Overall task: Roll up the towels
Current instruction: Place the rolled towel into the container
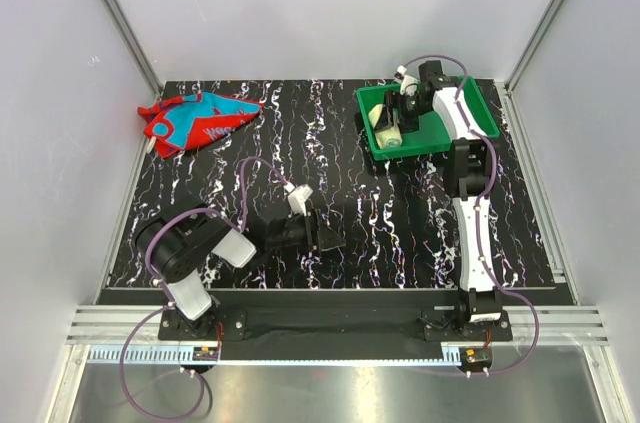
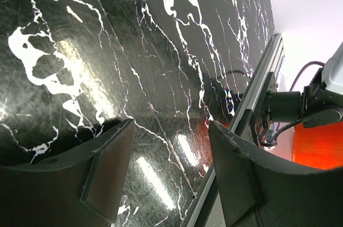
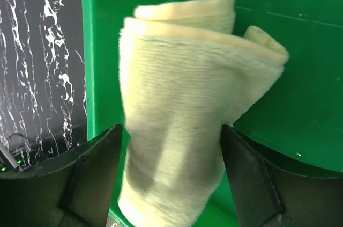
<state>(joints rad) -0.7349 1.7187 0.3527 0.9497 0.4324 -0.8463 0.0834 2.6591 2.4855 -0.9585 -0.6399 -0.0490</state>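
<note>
The pale yellow towel (image 3: 182, 66) is rolled up and lies inside the green tray (image 3: 300, 77), near its left wall. My right gripper (image 3: 171, 130) is open around the roll, a finger at each side of it. From above, that gripper (image 1: 400, 113) reaches into the tray (image 1: 440, 143) over the yellow roll (image 1: 388, 130). The red towel (image 1: 195, 121) with teal-blue patterns lies crumpled and unrolled at the far left of the table. My left gripper (image 1: 335, 233) hovers low over the near middle of the table, open (image 2: 171, 130) with nothing between its fingers.
The black marbled tabletop (image 1: 330, 163) is enclosed by white walls on three sides. A metal rail (image 2: 257, 93) runs along its near edge, and the right arm's base (image 1: 470, 308) stands at the front right.
</note>
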